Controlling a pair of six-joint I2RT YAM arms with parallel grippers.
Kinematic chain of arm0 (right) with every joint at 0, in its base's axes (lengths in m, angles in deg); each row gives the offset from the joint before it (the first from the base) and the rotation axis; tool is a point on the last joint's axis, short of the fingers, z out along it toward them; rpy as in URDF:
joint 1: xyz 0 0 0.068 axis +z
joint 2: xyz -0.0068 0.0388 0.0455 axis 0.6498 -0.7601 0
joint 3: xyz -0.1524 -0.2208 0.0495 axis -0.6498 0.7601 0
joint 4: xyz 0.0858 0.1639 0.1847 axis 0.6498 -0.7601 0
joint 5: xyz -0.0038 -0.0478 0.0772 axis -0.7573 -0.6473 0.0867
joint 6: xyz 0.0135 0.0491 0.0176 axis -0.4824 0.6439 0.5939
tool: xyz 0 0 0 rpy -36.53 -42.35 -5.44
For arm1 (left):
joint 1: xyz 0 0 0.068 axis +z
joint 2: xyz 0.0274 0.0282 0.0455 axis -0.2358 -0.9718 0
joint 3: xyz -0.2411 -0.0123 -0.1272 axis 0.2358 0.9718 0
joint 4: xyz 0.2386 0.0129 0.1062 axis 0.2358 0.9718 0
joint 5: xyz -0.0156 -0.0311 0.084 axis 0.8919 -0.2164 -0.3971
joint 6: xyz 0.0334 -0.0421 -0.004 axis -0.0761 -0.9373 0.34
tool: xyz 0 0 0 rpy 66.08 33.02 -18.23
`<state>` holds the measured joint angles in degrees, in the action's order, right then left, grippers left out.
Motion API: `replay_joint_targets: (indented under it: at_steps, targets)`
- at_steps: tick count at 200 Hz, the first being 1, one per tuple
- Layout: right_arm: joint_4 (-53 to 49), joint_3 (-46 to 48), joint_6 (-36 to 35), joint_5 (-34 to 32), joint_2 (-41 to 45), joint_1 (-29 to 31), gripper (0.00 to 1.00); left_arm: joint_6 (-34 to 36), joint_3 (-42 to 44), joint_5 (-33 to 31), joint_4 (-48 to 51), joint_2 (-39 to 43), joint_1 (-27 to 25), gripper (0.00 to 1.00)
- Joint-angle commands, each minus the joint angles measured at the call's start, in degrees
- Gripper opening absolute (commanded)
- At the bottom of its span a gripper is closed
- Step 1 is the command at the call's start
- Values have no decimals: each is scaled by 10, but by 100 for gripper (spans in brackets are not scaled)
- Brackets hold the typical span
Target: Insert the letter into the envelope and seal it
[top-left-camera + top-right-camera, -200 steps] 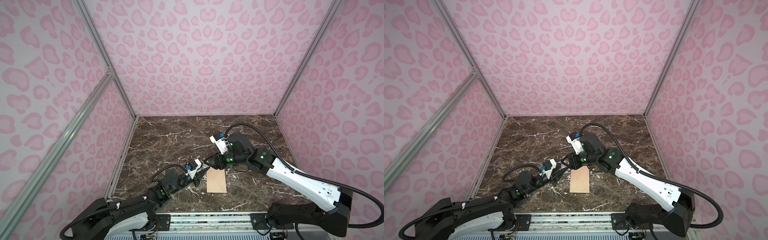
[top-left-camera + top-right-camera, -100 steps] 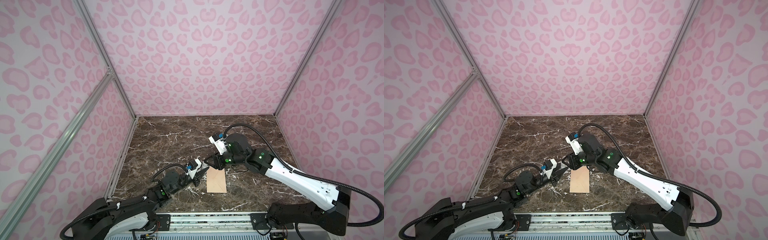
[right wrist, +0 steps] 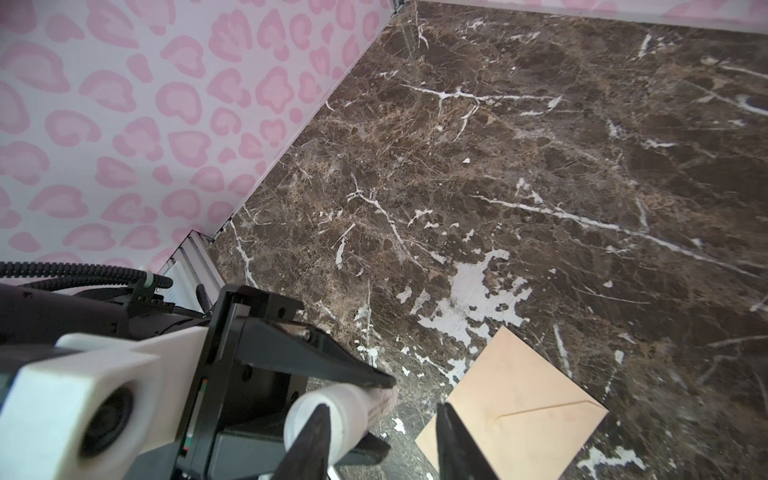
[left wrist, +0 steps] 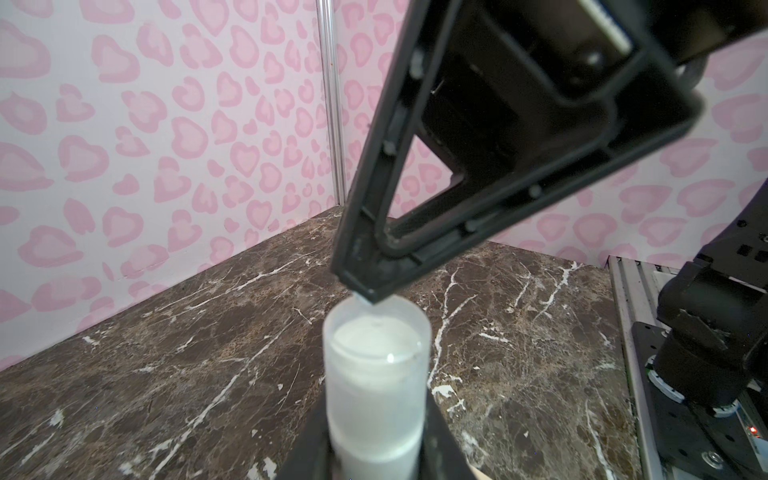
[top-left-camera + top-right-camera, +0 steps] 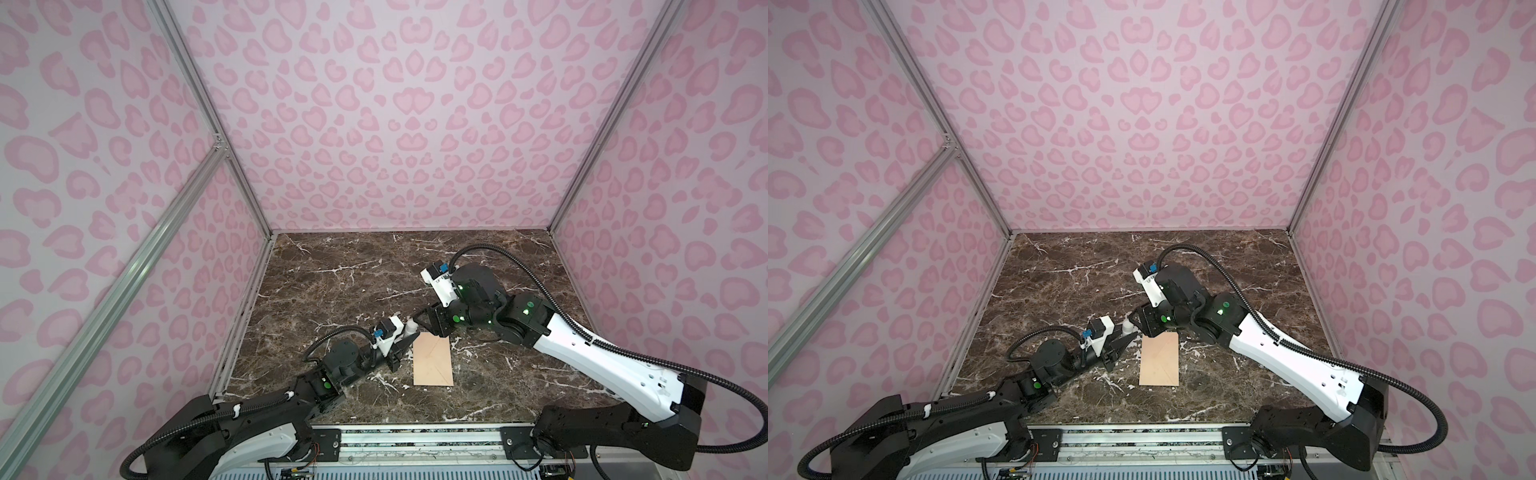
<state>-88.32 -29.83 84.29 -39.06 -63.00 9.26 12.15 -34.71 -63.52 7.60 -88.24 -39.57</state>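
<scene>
The peach-tan envelope [image 5: 433, 360] [image 5: 1159, 359] [image 3: 519, 399] lies flat on the marble table, flap side up with the flap folded down. The letter is out of view. My left gripper [image 5: 402, 347] [image 5: 1119, 347] [image 4: 376, 449] is shut on a white glue stick [image 5: 410, 328] [image 4: 376, 374] [image 3: 345, 409], just left of the envelope's far corner. My right gripper [image 5: 424, 325] [image 5: 1138, 322] [image 3: 380, 415] is open at the stick's free end. One of its fingers [image 4: 370, 291] touches the stick's rim; the other hangs over the envelope's corner.
Pink patterned walls [image 5: 395, 124] enclose the marble table [image 5: 353, 282] on three sides. An aluminium rail [image 5: 415, 436] runs along the front edge, with both arm bases on it. The right arm's black cable [image 5: 519, 266] loops above the table.
The right gripper has edged slightly away from the stick in the left gripper. The left arm and the envelope have stayed in place.
</scene>
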Motion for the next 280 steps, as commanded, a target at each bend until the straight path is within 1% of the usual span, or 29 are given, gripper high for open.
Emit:
replay_joint_targets:
  at_steps: [1, 17, 40, 59, 78, 102, 118, 161, 191, 210, 233, 257, 280]
  targets:
    - [-2, -15, -7, -31, 6, -7, 47, 4, -8, 8, -8, 1, 0, 4]
    - [9, -20, 2, -39, 21, -23, 50, 2, -9, 6, 9, 5, 0, 4]
    - [26, -12, 14, -47, 49, -52, 51, 2, -17, -6, 56, 20, 0, 4]
    - [32, 8, 20, -48, 71, -76, 52, 0, -34, -22, 129, 41, 0, 4]
    - [43, 38, 26, -48, 88, -90, 52, -14, -64, -54, 220, 59, 0, 4]
    - [79, 91, 30, -45, 112, -92, 51, -52, -101, -100, 332, 64, 0, 4]
    - [124, 139, 28, -37, 134, -93, 51, -79, -117, -117, 397, 64, 0, 4]
    - [256, 272, 21, -55, 198, -92, 50, -144, -135, -157, 478, 74, 1, 4]
    - [291, 322, 29, -66, 211, -92, 50, -201, -173, -184, 562, 56, 7, 4]
    - [295, 334, 39, -62, 206, -92, 49, -256, -201, -173, 630, 31, 20, 4]
    - [323, 360, 45, -56, 206, -87, 49, -309, -221, -156, 677, -5, 33, 4]
    - [375, 403, 43, -56, 212, -75, 49, -336, -230, -151, 689, -42, 45, 4]
    - [409, 435, 28, -57, 219, -60, 49, -357, -225, -129, 671, -71, 60, 4]
